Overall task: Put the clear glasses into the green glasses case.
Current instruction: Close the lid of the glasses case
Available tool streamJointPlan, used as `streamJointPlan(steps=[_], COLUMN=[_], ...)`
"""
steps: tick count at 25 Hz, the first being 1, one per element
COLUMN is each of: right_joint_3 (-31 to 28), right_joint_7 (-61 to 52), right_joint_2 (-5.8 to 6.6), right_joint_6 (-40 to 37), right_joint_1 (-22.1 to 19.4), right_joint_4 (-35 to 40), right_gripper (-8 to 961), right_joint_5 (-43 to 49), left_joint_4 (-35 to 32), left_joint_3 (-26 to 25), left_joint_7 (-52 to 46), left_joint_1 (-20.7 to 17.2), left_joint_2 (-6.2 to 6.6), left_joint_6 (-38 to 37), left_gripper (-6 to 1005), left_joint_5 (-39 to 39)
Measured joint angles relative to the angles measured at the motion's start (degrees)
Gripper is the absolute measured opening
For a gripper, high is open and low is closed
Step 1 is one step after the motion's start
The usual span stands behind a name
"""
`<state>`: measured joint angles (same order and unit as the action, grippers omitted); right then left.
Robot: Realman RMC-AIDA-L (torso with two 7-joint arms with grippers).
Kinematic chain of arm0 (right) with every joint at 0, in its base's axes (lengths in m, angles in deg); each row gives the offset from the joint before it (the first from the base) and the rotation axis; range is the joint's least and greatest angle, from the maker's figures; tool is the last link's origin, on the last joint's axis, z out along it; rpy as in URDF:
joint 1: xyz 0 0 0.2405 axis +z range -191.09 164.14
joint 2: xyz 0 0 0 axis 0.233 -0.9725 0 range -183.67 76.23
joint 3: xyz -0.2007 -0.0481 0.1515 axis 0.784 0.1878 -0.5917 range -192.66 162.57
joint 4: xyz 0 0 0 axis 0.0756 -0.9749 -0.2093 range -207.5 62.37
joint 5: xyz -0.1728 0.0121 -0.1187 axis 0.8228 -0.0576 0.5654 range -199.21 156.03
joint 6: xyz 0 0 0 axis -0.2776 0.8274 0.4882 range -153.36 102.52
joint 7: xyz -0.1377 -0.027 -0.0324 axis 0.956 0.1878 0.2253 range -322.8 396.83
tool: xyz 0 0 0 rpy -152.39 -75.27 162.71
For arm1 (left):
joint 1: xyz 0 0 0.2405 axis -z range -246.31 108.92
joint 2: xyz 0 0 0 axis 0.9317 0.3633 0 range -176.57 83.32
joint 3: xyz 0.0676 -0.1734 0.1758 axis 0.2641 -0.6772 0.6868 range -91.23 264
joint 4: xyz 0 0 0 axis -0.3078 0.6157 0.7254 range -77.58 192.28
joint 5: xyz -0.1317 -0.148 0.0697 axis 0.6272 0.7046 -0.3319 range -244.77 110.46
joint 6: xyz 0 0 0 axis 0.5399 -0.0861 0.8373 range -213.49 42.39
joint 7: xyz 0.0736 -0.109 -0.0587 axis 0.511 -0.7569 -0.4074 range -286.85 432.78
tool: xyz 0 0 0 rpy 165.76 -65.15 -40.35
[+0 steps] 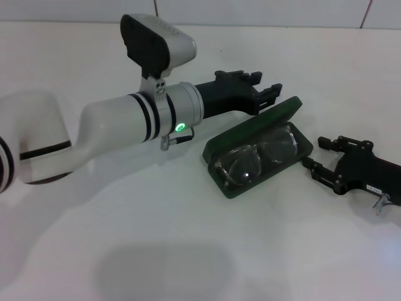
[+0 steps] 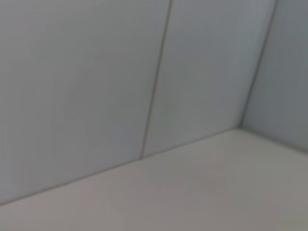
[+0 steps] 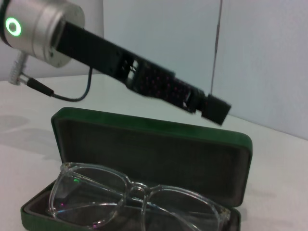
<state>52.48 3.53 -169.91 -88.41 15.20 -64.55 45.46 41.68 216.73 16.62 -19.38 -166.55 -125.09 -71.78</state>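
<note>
The green glasses case lies open in the middle of the table, its lid raised toward the back. The clear glasses rest folded in its lower half, lenses up. In the right wrist view the clear glasses fill the dark lining below the case's lid. My left gripper hovers open just behind the lid and holds nothing. It shows side-on in the right wrist view as a black bar above the case. My right gripper sits open on the table just right of the case, holding nothing.
The white table runs back to a tiled wall. My left arm's white forearm crosses the table's left half at mid height. The left wrist view shows only the wall and a table corner.
</note>
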Motion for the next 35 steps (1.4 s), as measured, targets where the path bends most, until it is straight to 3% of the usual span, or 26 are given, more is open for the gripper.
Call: streamJointPlan(steps=[6,13,35], right_joint_3=[2.25,2.64,3.93], right_joint_7=[-0.32,-3.43,-9.70], right_joint_2=[0.00,0.12,0.00], right_joint_6=[-1.06,-3.93,-3.45], right_joint_1=[0.17,-1.24,0.68], right_joint_4=[-0.02,0.81,-0.66], right_gripper=[544,544,544], right_joint_5=[-0.20,-0.04,0.00], left_joint_4=[-0.99,-1.07,-4.23], left_joint_3=[0.08,0.08,0.73], left_joint_7=[0.00,0.00,0.01], left_joint_1=[0.13,-0.42,-1.99], left_joint_2=[-0.31,-0.30,-0.46], left_joint_6=[4.38,4.29,4.02], left_gripper=[502,502,501], left_joint_5=[-0.06,-0.11,-6.71])
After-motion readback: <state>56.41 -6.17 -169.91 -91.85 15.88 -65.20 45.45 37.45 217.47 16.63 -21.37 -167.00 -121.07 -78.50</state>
